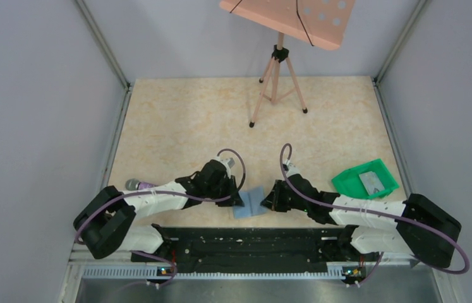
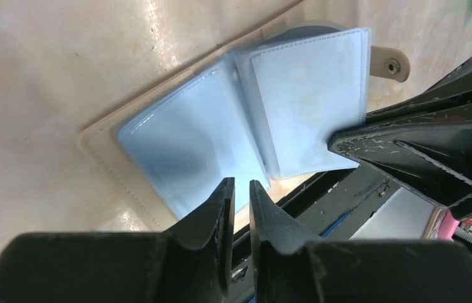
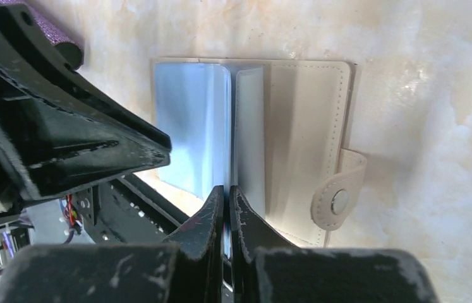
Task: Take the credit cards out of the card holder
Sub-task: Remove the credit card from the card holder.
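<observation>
Your left fingers [image 2: 214, 218]: nearly together, pinching card holder [image 2: 182, 145] left panel.
Your right fingers [image 3: 205, 221]: clamped on its middle leaf, holder straight ahead.

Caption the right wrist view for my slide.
Right jaws closed on a blue sleeve of the open card holder.

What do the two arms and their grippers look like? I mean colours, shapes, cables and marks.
The left arm and right arm have white links between bulky black joint housings. A thin purple cable runs along each. The left gripper and right gripper have black, wedge-shaped fingers that taper to narrow tips and are scuffed with pale specks.
</observation>
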### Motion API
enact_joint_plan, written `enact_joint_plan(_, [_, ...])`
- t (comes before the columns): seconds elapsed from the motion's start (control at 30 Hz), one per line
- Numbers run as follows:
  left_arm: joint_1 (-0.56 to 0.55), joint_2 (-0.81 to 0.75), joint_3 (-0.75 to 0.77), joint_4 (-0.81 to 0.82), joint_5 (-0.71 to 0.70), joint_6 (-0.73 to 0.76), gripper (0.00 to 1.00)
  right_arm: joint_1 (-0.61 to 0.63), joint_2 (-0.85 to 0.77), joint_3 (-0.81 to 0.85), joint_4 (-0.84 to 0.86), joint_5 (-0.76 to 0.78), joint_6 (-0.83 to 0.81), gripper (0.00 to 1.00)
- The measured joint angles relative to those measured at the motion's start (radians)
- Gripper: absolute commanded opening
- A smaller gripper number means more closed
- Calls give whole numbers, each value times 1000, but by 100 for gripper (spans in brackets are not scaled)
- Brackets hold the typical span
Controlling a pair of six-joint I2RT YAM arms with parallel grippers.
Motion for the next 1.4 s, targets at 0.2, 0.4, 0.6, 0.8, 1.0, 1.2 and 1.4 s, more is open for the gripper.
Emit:
enact_joint_plan(0.2, [0,-63,61,-90,-36,0,25,-5,-77,0,-95,39,-20,0])
enact_joint_plan(0.4, [0,-84,86,-109,-50,0,27,-17,-128,18,-202,55,-71,3])
enact_joint_plan(0.6, [0,-52,86,-101,-41,-4,28,-20,-127,34,-248,62,-108,29])
enact_joint_plan(0.8, [-1,-27,87,-70,-16,-7,27,-22,-138,41,-319,99,-108,36])
enact_joint_plan(1.0, [-1,41,87,-21,26,-8,26,-22,-147,79,-339,120,-108,38])
enact_joint_plan(1.2, [-1,69,86,10,34,-7,24,-22,-145,82,-341,130,-107,39])
enact_joint_plan(1.4, [-1,69,61,42,33,-8,23,-22,-124,91,-329,143,-105,41])
